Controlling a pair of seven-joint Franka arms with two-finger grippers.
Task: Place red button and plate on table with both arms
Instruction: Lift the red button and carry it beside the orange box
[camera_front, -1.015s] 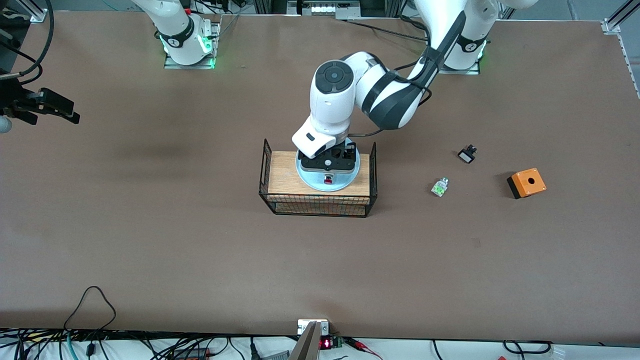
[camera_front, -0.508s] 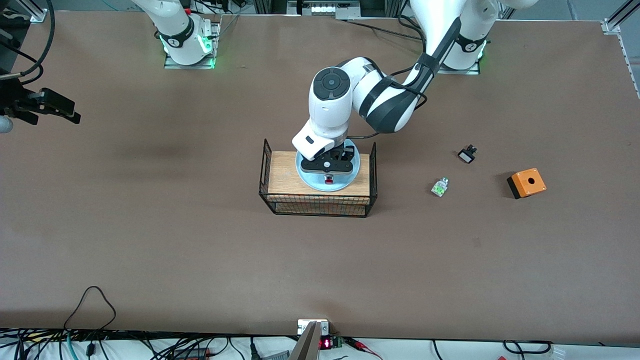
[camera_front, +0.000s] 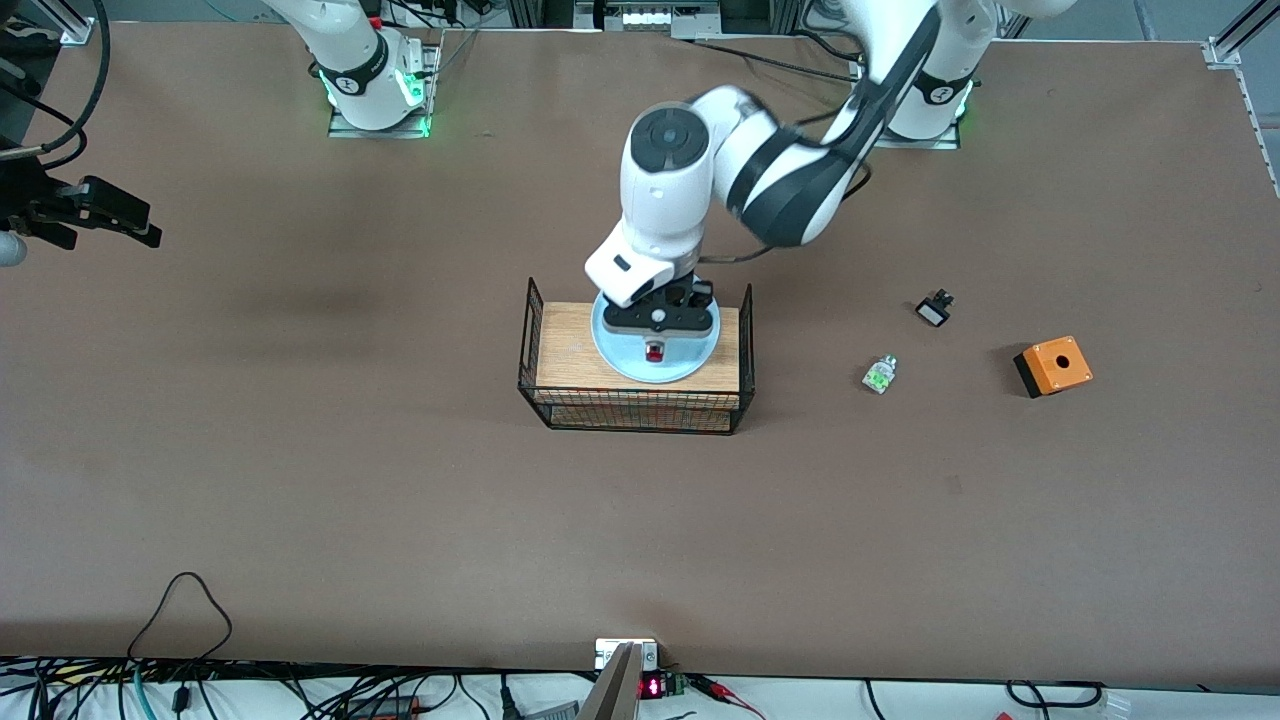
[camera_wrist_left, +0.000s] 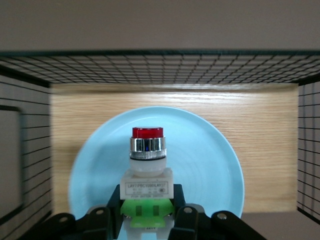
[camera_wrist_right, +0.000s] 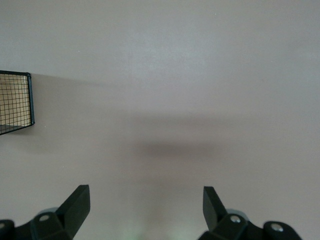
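Red-capped, the red button (camera_wrist_left: 147, 165) sits pinched at its green end between the fingers of the left end effector (camera_front: 657, 340), over the plate (camera_front: 625, 358) on the wooden stand (camera_front: 570, 350); whether it clears the plate is hard to judge. The right end effector (camera_wrist_right: 145, 207) waits with fingers spread over bare tabletop (camera_front: 400, 520) at the right arm's end.
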